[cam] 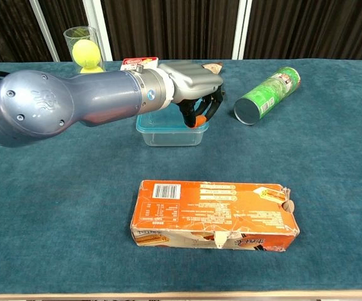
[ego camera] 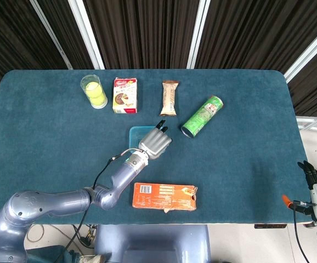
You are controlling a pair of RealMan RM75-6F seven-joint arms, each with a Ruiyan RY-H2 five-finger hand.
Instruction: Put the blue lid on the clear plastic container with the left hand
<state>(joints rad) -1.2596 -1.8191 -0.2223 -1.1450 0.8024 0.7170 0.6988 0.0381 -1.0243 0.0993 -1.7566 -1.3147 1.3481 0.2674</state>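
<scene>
Presently, far left on the surface (ego camera: 49, 137): a glass holding a yellow-green ball (ego camera: 94, 91), then a small red-and-white box (ego camera: 125, 95), both well behind the work.

Left hand (cam: 196, 94) sits over the right part of the clear plastic container (cam: 162, 128), fingers curled downward with nothing visibly held. Blue lid (ego camera: 139, 131) already lies on the container; rim looks level all round in the chest view, though the right corner is hidden by the hand. Whether the fingers touch the lid, cannot tell.

Judgement: seating step, near the end. Next move calls for an even downward press, then a straight lift clear.

Further right: snack bar (ego camera: 170, 97), green can (ego camera: 202, 116) on its side. Orange carton (cam: 213, 215) lies nearest. Right hand (ego camera: 316, 183) hangs off the surface edge, fingers extended, empty.
</scene>
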